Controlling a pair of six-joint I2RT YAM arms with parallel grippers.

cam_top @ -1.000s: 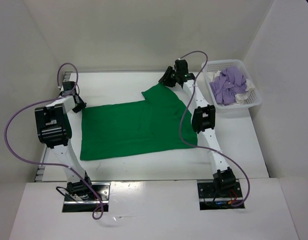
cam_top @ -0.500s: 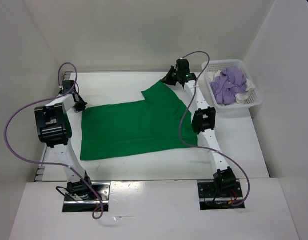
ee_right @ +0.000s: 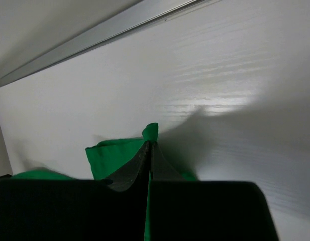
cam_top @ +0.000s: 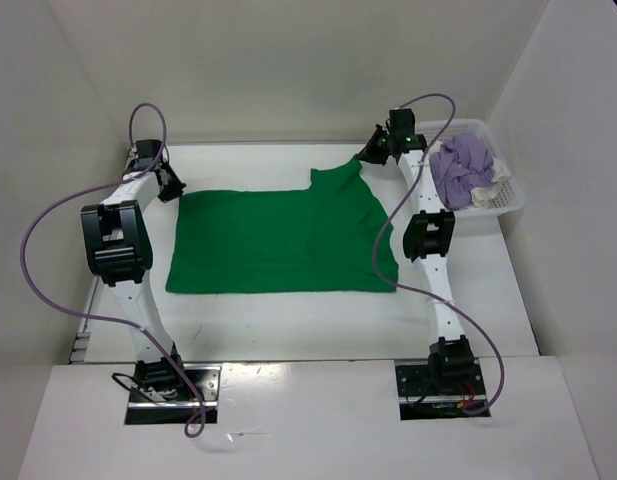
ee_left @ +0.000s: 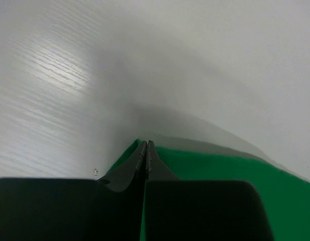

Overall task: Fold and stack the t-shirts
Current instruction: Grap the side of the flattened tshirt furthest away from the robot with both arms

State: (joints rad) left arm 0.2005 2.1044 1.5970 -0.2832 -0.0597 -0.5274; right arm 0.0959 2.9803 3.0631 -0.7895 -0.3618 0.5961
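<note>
The green shirt [cam_top: 278,240] is thin, light knit cloth with no stiffness of its own: it will likely sag, crease and slide wherever it is not held, so it is best taken by two corners of one edge at once and kept gently taut between them. That is how it is held here. It lies spread almost flat on the table [cam_top: 288,320] just beside the basket [cam_top: 510,203], matte and smooth with only faint ripples. The edge facing away from the arms runs straight from the corner farthest from the basket up to a raised peak at the sleeve end nearest the basket. The right gripper [cam_top: 366,157] is fully closed on that near end; its wrist view shows a small tuft of green poking out past the pinched tips, lifted off the table. The left gripper [cam_top: 171,187] is closed tight on the corner farthest from the basket, with green cloth caught at its tips. Both bites look shallow, so a sharp pull could probably slip the fabric free. The table is glossy white with a fine grain, slick enough for cloth to drag over. The basket is stiff white plastic mesh; inside it the purple shirt [cam_top: 458,165] and the white shirt [cam_top: 498,172] sit crumpled together, not yet folded.
</note>
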